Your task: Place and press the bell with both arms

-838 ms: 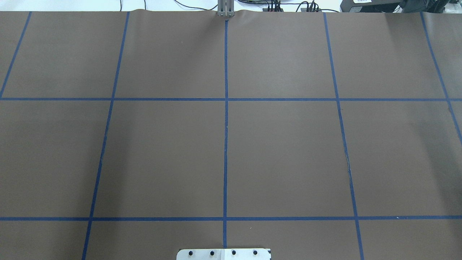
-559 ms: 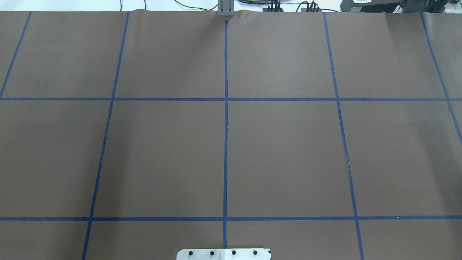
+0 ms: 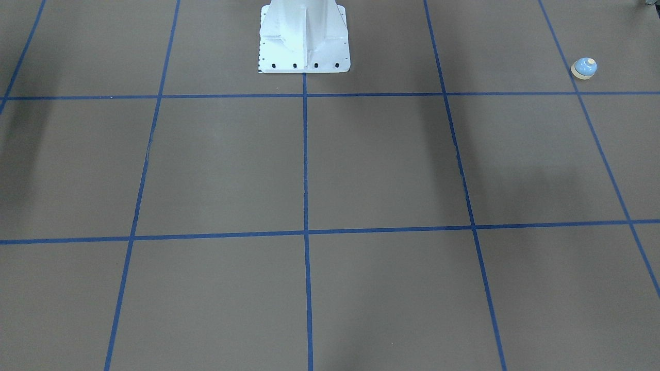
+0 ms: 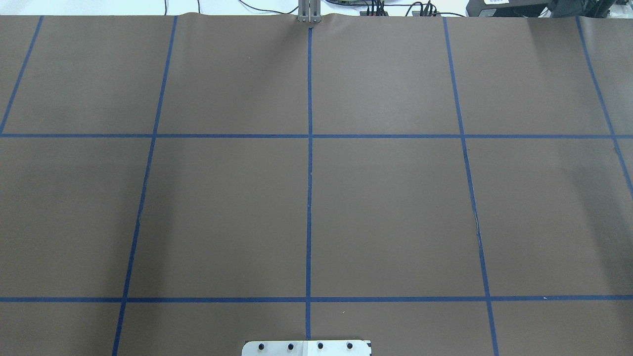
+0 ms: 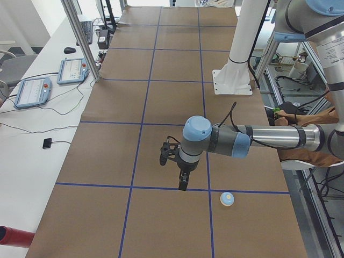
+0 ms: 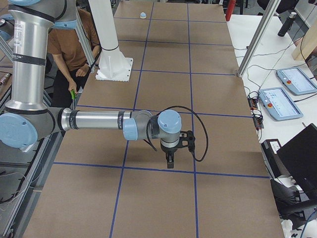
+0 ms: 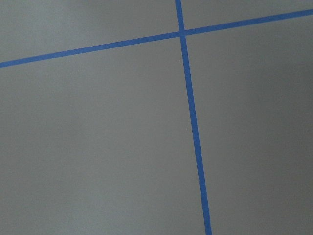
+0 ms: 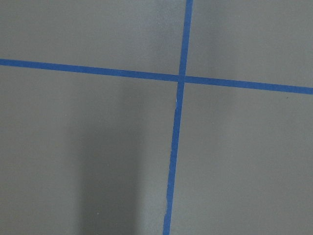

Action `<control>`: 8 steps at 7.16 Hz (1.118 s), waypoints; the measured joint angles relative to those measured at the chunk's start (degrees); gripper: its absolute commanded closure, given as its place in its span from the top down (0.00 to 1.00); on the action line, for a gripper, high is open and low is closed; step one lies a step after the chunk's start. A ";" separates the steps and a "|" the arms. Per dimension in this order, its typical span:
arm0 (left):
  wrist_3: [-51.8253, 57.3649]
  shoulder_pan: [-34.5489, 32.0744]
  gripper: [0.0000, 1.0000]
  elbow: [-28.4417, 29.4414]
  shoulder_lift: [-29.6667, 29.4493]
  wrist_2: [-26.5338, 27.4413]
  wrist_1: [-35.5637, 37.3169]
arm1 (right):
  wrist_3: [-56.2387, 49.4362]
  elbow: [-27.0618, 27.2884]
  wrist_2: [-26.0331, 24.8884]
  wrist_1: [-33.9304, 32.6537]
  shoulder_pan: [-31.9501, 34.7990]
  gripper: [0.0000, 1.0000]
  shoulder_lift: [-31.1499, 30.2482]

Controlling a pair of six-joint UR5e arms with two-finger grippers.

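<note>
The small light-blue bell (image 3: 584,67) with its cream base stands upright on the brown paper near the table's end on my left side. It also shows in the exterior left view (image 5: 227,199) and far off in the exterior right view (image 6: 142,15). My left gripper (image 5: 183,185) hangs pointing down above the paper, a short way from the bell and apart from it. My right gripper (image 6: 170,162) hangs pointing down over the other end of the table. Both are open. The wrist views show only paper and blue tape lines.
The white pedestal base (image 3: 304,41) stands at the table's robot-side edge. A person in a brown shirt (image 6: 74,49) sits behind it. Teach pendants (image 5: 72,70) and cables lie on the white bench beyond the paper. A red cylinder (image 5: 13,236) lies there too.
</note>
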 measured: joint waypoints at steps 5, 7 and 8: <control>-0.27 -0.01 1.00 1.22 0.41 -3.56 -2.06 | -0.32 -1.09 0.45 6.38 0.00 1.00 -1.46; -0.66 0.08 1.00 1.51 1.25 -4.27 -2.14 | -0.17 -1.27 1.12 7.06 -0.03 1.00 -1.73; -0.61 0.12 1.00 1.82 1.81 -4.42 -2.16 | -0.16 -1.34 1.48 7.11 -0.06 1.00 -1.75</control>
